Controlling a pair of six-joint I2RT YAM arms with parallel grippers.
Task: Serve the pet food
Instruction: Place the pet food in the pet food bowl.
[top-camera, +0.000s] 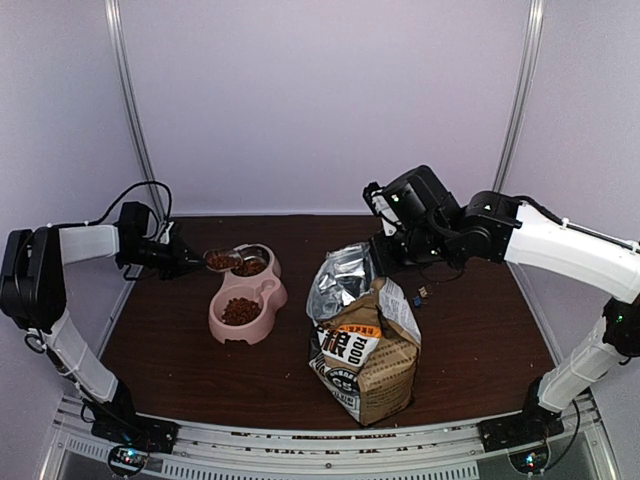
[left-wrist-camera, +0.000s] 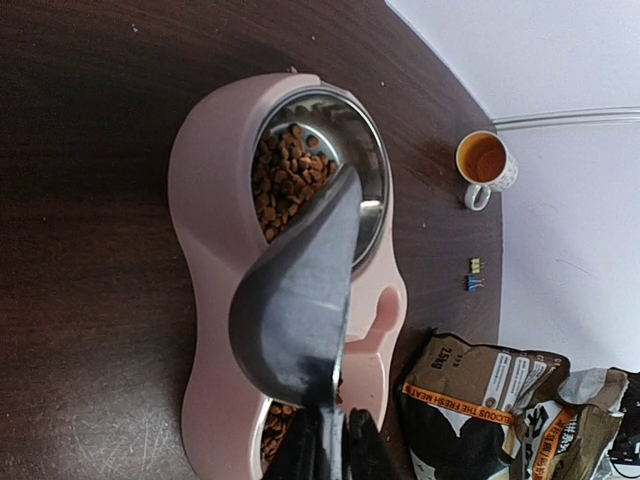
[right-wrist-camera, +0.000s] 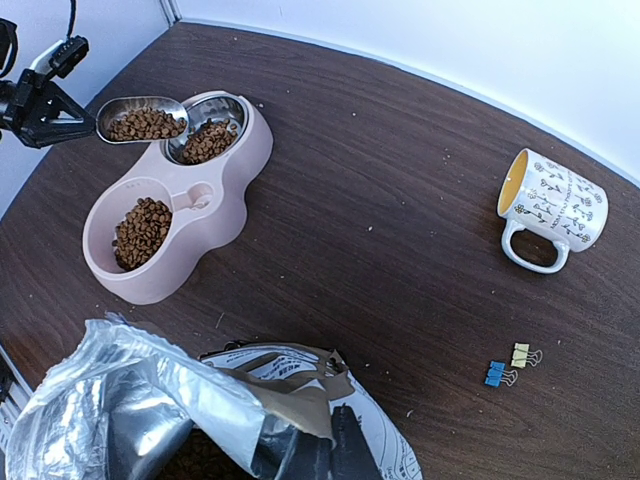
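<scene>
Starting at the left of the overhead view, noted the left gripper (top-camera: 188, 263) with fingers drawn almost fully together, clamped on the handle of a metal scoop (top-camera: 222, 260). Found the scoop loaded with pet food (right-wrist-camera: 140, 230) and held at the left rim of the pink bowl (top-camera: 270, 298), above its upper, steel-lined compartment. From the left wrist view, saw only the scoop's grey underside, pointing over that compartment.

Recorded pet food in three places: in the scoop, in the upper compartment and in the lower compartment of the bowl. Confirmed the bowl resting on the dark table (top-camera: 480, 330), left of centre.

Logged at centre an opened brown paper bag (top-camera: 365, 360), standing upright, silver lining exposed at its mouth. Noted loose crumbs on the table around it.

Found the right gripper (right-wrist-camera: 325, 455) at the bag's upper rim, fingers fully closed, pinching the torn edge.

Observed in the right wrist view, at the right of the frame, a patterned mug (right-wrist-camera: 555, 205) lying on its side and two small clips (right-wrist-camera: 508, 365) below it, well apart from the bowl.
</scene>
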